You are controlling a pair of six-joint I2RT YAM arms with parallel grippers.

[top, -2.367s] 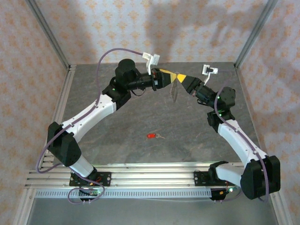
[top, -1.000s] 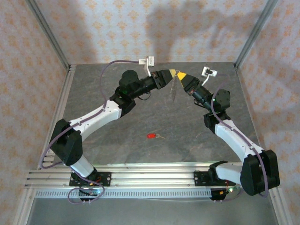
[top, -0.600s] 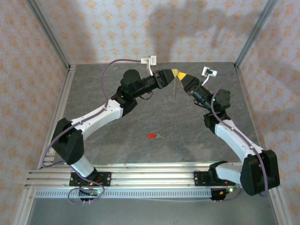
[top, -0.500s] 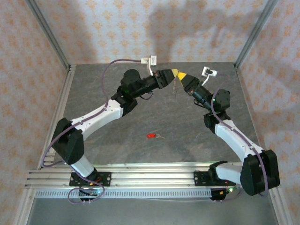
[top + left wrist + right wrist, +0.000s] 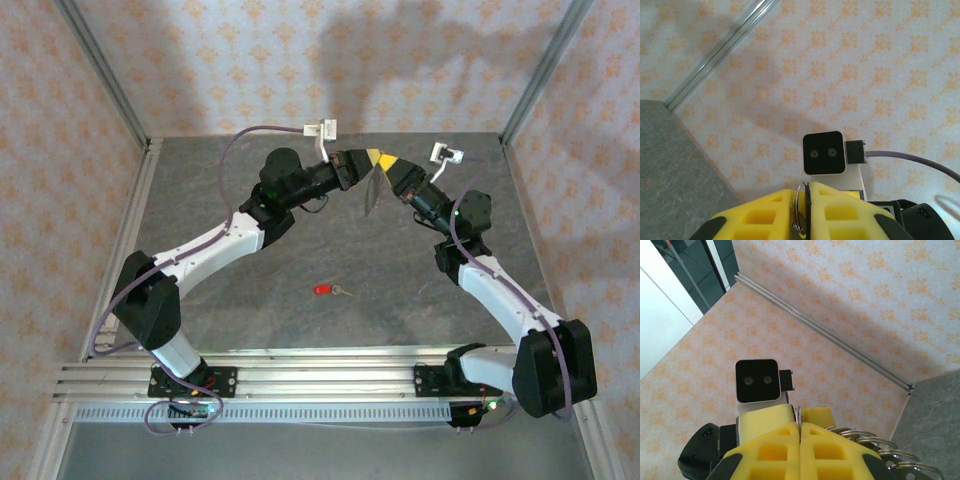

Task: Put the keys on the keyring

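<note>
My left jaws are closing and my right jaws are clamped on the keyring [image 5: 372, 190], held up between them over the far middle of the worktop [image 5: 260, 300]. The red key [image 5: 323, 290] lies on the worktop nearer, well apart.

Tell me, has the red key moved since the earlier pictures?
No. The red key lies on the same spot of the table, equally far from the front rail.
</note>
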